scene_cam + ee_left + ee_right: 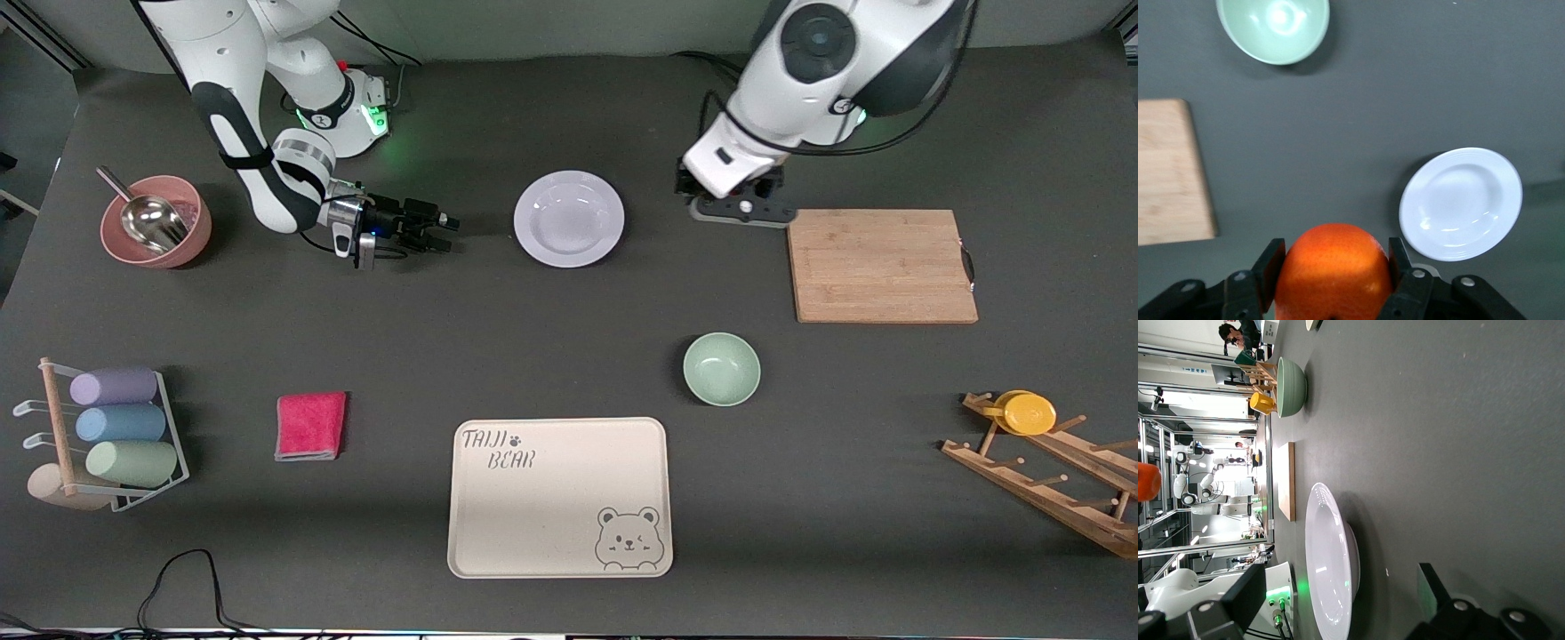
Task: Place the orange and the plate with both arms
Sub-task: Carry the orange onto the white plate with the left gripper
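- plate [569, 219]: round, glossy white with a faint lavender cast, wide rim, shallow well. it lies flat on the dark surface [569, 356], farther from the front camera than the pale-green bowl [721, 369] and the beige bear tray [559, 498], between the two arms. judged stiff, breakable and slick; the raised rim edge on the right arm's end looks like the only place to pinch, and a hard clamp or a tilt could let it slide out.
- right end effector [436, 229]: low, turned sideways, fingers spread with nothing between them, just short of the plate's rim. in the right wrist view the plate [1331, 567] sits edge-on straight ahead between the open fingers.
- left end effector [736, 206]: up in the air over bare surface beside the corner of the wooden cutting board [880, 265]. in the left wrist view its fingers [1268, 267] are clenched on either side of the orange [1335, 270].
- orange: small, round, bright orange, finely dimpled skin. judged light and firm with a little give; it can roll once freed, so a low release in the plate's well seems wise.
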Robot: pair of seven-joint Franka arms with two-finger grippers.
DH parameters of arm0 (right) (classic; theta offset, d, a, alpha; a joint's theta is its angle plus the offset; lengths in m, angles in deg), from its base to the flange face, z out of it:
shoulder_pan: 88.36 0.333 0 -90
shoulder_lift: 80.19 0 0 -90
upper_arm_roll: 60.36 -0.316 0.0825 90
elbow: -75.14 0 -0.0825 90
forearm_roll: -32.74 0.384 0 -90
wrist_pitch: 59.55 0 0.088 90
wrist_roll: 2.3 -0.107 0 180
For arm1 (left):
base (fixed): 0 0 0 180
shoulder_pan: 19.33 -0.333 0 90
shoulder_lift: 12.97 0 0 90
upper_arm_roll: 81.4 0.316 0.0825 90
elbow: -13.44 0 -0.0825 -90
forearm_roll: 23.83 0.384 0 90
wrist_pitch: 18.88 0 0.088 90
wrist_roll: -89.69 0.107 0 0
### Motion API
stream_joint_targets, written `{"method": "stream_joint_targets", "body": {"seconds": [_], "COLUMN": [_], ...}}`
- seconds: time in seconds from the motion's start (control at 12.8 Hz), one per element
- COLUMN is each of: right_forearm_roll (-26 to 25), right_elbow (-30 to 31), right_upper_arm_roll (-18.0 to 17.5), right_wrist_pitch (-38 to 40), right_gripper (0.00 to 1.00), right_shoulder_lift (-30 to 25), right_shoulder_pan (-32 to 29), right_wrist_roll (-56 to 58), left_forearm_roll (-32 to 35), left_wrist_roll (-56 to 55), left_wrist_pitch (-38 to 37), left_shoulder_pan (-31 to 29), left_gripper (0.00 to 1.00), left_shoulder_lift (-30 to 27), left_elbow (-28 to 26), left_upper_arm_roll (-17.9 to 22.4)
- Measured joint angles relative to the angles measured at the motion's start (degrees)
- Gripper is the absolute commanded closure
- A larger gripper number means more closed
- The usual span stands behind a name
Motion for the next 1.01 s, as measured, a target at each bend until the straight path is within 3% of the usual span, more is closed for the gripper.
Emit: {"method": "stream_joint_targets", "body": {"seconds": [0.31,0.7,0.78,1.01], "right_forearm_roll": [3.2,3.9,4.0,4.0], "right_elbow": [0.0,0.0,0.0,0.0], "right_upper_arm_roll": [-3.1,-4.8,-4.8,-4.8], "right_wrist_pitch": [0.0,0.5,0.7,0.7], "right_gripper": [0.00,0.01,0.23,0.60], "right_shoulder_lift": [1.0,1.7,1.8,2.2], "right_shoulder_pan": [0.0,0.1,0.1,0.1], "right_wrist_roll": [0.0,0.0,0.0,0.0], "left_forearm_roll": [1.1,13.7,17.3,26.0], "left_wrist_roll": [-16.7,-40.7,-45.6,-57.9], "left_wrist_pitch": [9.4,20.9,22.7,27.4], "left_shoulder_pan": [3.6,13.8,15.3,18.3], "left_gripper": [1.00,1.00,1.00,1.00], "left_shoulder_lift": [6.3,16.6,19.1,26.2], "left_elbow": [-0.1,-0.2,-0.2,0.0], "left_upper_arm_roll": [-5.6,-6.5,-6.5,-6.4]}}
